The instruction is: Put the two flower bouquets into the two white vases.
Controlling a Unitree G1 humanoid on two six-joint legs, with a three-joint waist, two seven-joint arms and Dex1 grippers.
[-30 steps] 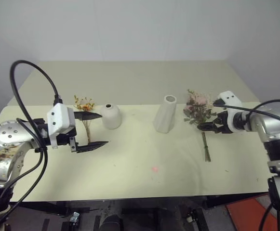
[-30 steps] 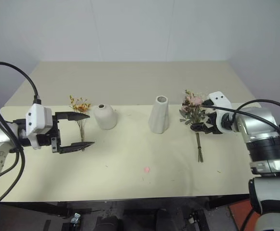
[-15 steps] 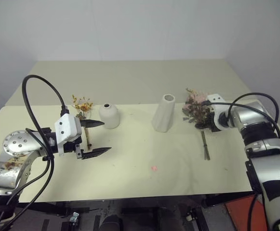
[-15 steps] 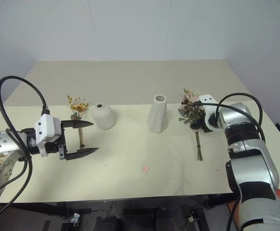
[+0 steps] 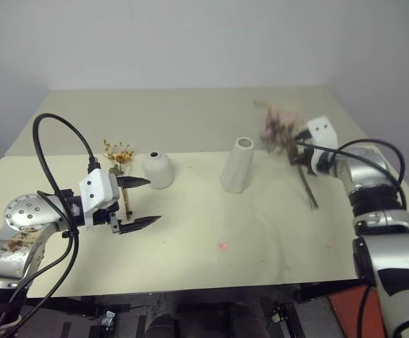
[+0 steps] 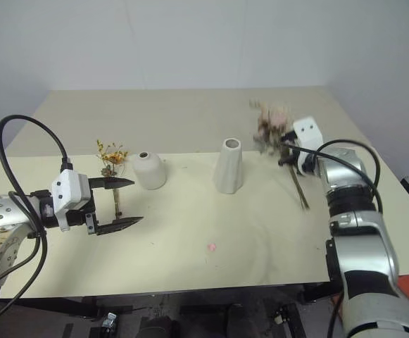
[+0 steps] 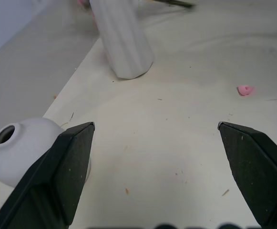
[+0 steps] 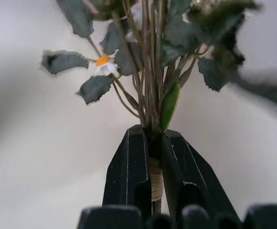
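Rose bouquet [image 5: 283, 134] first, since that's where the action is: from the head camera we see it lifted off the table [image 5: 260, 232], pink heads tilted up and back toward the wall, stems trailing down to the right. Our right gripper [image 5: 304, 156] is clamped around its stems, to the right of the tall vase [image 5: 236, 165]. That tall, slanted vase stands upright near the table's middle with nothing in its mouth. The short round vase [image 5: 157, 170] sits off to its left, also with nothing in it. Just left of that one lies the small orange-yellow bunch [image 5: 120, 156], flat on the table, its thin stem running toward us between the fingers of our left gripper [image 5: 142, 202]. That gripper's jaws are spread wide and aren't gripping anything. There's also a little pink scrap [image 5: 224, 246] on the table nearer us.

Left wrist camera: both black fingers [image 7: 66, 171] stand far apart, with bare table between them. We get the round vase right beside one finger, the tall vase farther off, and the pink scrap [image 7: 244, 89].

Right wrist camera: fingers squeezed tight on the bound stems [image 8: 156, 176], grey-green leaves [image 8: 95, 88] and one tiny daisy [image 8: 102, 62] fanning out above.
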